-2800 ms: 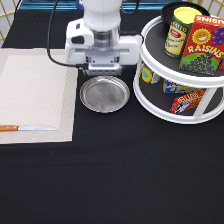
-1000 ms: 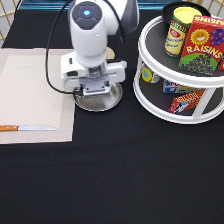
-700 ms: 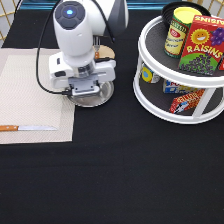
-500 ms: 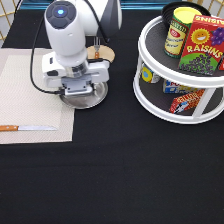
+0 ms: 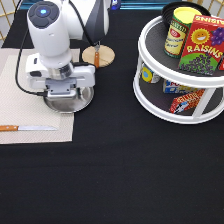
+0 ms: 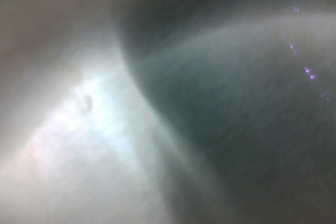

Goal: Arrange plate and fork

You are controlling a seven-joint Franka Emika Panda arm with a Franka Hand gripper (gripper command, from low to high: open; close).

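The round shiny silver plate (image 5: 75, 103) shows under my gripper (image 5: 63, 93) at the exterior view's left, its rim overlapping the right edge of the beige placemat (image 5: 20, 95). My gripper is shut on the plate, and the hand covers most of it. The wrist view shows only a close blurred metal surface of the plate (image 6: 90, 130). The fork (image 5: 96, 55), with a brown wooden handle, lies on the small tan wooden disc (image 5: 105, 57) just above and right of the plate, apart from the gripper.
A wooden-handled knife (image 5: 27, 128) lies on the placemat's lower part. A white two-tier round rack (image 5: 150, 95) at the exterior view's right holds cans (image 5: 176, 30), a raisins box (image 5: 202, 42) and packets. The table has a black cloth (image 5: 115, 175).
My gripper has come down on the plate and carried it toward the exterior view's left, from the black cloth onto the placemat's edge. Fork, disc and knife have not moved.
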